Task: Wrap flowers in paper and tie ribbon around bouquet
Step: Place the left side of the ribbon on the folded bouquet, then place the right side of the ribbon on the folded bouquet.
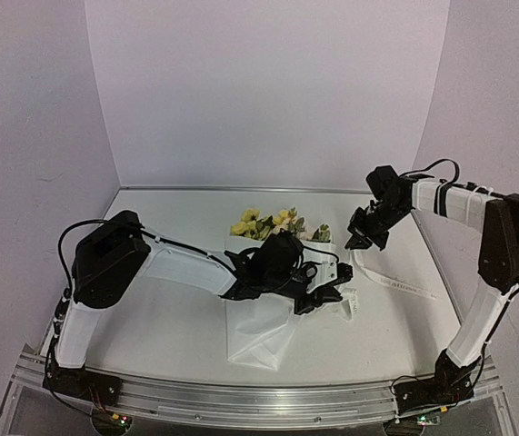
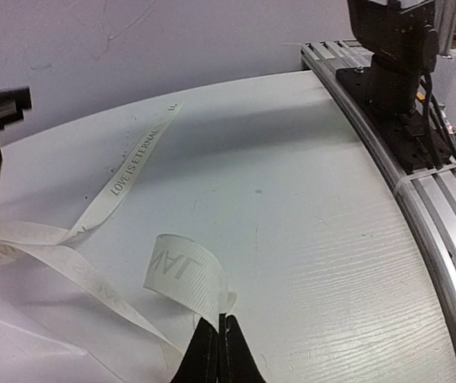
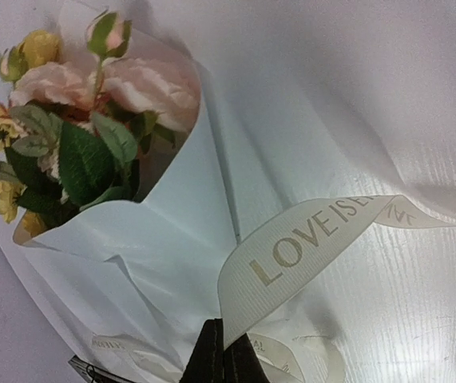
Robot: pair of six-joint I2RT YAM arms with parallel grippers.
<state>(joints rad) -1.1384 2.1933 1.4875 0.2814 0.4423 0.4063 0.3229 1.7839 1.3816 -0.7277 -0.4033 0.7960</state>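
The bouquet lies mid-table, its yellow and cream flowers (image 1: 273, 225) (image 3: 76, 120) at the far end. The white paper (image 1: 259, 336) (image 3: 172, 231) is wrapped round them as a cone pointing toward me. My left gripper (image 1: 332, 295) (image 2: 220, 323) hovers at the cone's right side, shut on a curled end of the ribbon (image 2: 184, 271). Further right and farther back, my right gripper (image 1: 357, 243) (image 3: 226, 347) is shut on another part of the ribbon (image 3: 315, 231), which is printed "LOVE IS". From there the ribbon (image 1: 404, 286) trails over the table to the right.
The left arm stretches over the table in front of the bouquet. An aluminium rail (image 1: 241, 400) with both arm bases runs along the near edge; the right arm's base (image 2: 395, 48) shows in the left wrist view. White walls close in the table on three sides.
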